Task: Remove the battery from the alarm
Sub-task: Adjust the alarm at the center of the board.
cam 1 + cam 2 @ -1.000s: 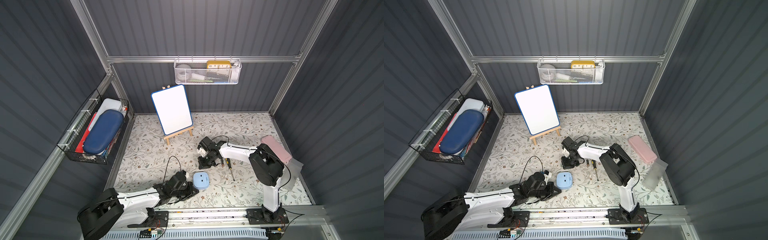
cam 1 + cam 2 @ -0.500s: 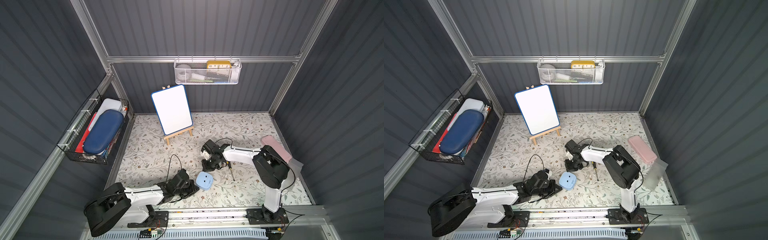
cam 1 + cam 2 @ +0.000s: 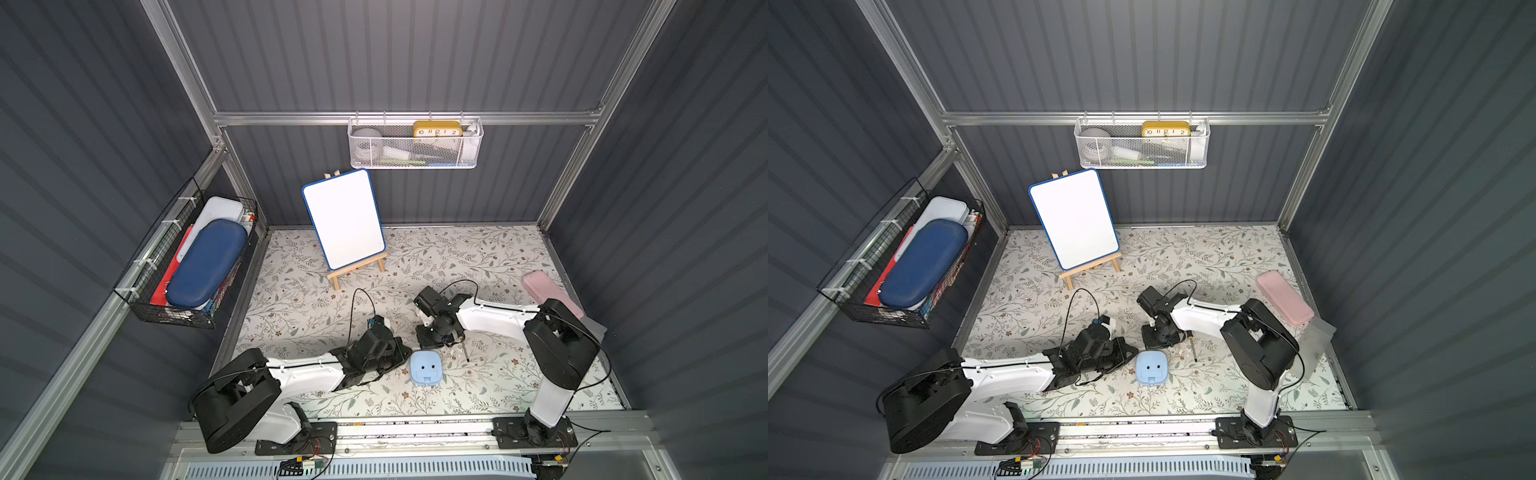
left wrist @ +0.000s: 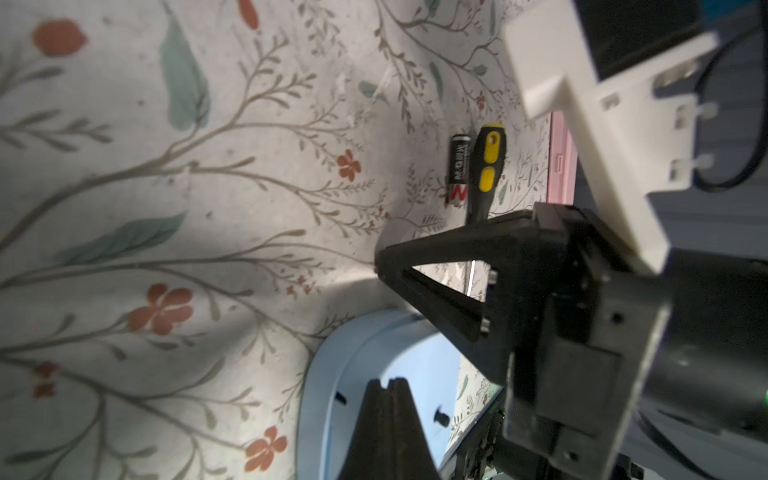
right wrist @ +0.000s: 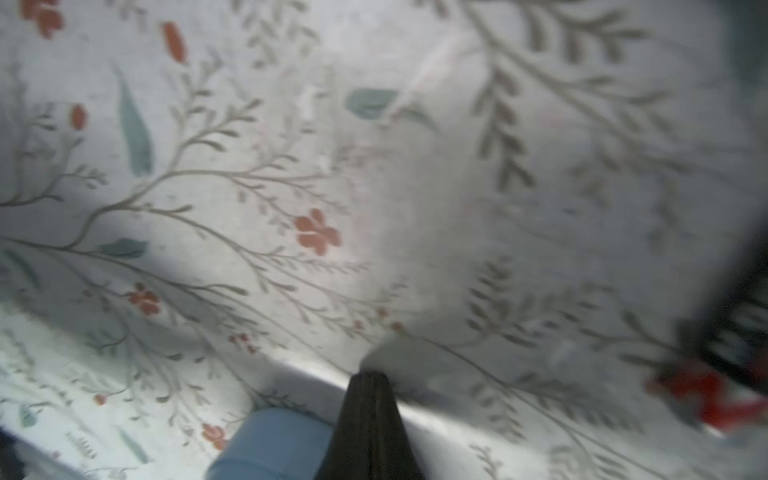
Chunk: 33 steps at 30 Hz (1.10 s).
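A: Left wrist view, nearest first: the left gripper [image 4: 388, 384] is seen with jaws pressed together, nothing held, right at the rim of the alarm [image 4: 332, 374]. Past it, a battery [image 4: 458, 169] is seen lying loose on the cloth, just beside the screwdriver [image 4: 486, 166].

B: So the battery is already out?

A: Judged not; the battery cover looks shut. The alarm [image 3: 425, 368] is lying back-up between both arms. The right gripper [image 5: 368, 384] is closed and empty, low over the cloth near the alarm. The step looks like turning the alarm; next, opening the battery cover is called for.

B: Counts?

A: One alarm, one battery, one screwdriver [image 3: 1192, 348], two grippers. Farther back, one pink case [image 3: 548, 293] and one whiteboard [image 3: 344, 219] are noted.
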Each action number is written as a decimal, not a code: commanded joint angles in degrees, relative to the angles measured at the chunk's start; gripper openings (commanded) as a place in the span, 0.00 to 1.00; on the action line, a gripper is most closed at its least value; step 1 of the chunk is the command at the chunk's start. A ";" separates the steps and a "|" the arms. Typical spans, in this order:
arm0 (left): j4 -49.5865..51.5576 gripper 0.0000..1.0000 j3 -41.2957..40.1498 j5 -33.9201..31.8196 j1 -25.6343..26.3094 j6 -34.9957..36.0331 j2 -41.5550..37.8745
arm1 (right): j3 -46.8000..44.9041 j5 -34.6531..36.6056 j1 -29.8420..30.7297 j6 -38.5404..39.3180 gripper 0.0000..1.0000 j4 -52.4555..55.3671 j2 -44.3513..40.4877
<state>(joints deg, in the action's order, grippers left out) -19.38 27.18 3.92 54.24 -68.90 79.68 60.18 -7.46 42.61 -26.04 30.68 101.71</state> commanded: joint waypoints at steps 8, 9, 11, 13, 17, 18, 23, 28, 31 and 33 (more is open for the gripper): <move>8.48 0.35 0.28 -2.58 -1.59 5.17 -8.43 | -5.08 5.46 -3.06 -2.41 0.28 6.95 -15.05; 8.20 0.39 -0.18 -1.69 -1.59 5.26 -9.01 | -6.37 3.68 -3.06 -3.25 0.30 6.78 -16.28; 7.82 0.45 -0.76 0.07 -1.59 5.47 -9.60 | -9.56 1.05 -3.04 -4.99 0.38 5.62 -19.32; 7.25 0.47 -1.11 1.82 -1.56 6.21 -9.70 | -12.71 -1.42 -3.06 -6.37 0.41 4.35 -22.53; 7.64 0.42 0.39 5.19 -1.46 10.64 -6.09 | -17.70 -3.06 -3.06 -10.41 0.42 2.65 -28.41; 8.68 0.37 1.30 6.45 -1.30 11.72 -4.63 | -18.87 -4.47 -3.06 -11.21 0.42 1.60 -29.77; 14.62 0.30 1.50 3.71 0.26 10.96 -6.88 | -25.43 -10.51 -3.15 -13.64 0.52 -6.25 -36.40; 12.95 0.33 -0.96 3.03 0.25 9.24 -11.45 | -28.36 -13.36 -3.15 -14.71 0.56 -9.84 -36.15; 8.92 0.33 -1.70 5.39 0.42 9.20 -9.67 | -32.14 -13.58 -3.78 -17.43 0.56 -17.07 -37.16; 8.30 0.31 -1.32 6.04 1.01 9.39 -7.30 | -34.51 -12.97 -4.51 -19.03 0.56 -21.16 -38.17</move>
<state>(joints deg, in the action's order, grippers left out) -9.65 26.87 8.16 54.57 -59.55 69.97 28.12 -19.55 38.94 -41.93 16.73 64.79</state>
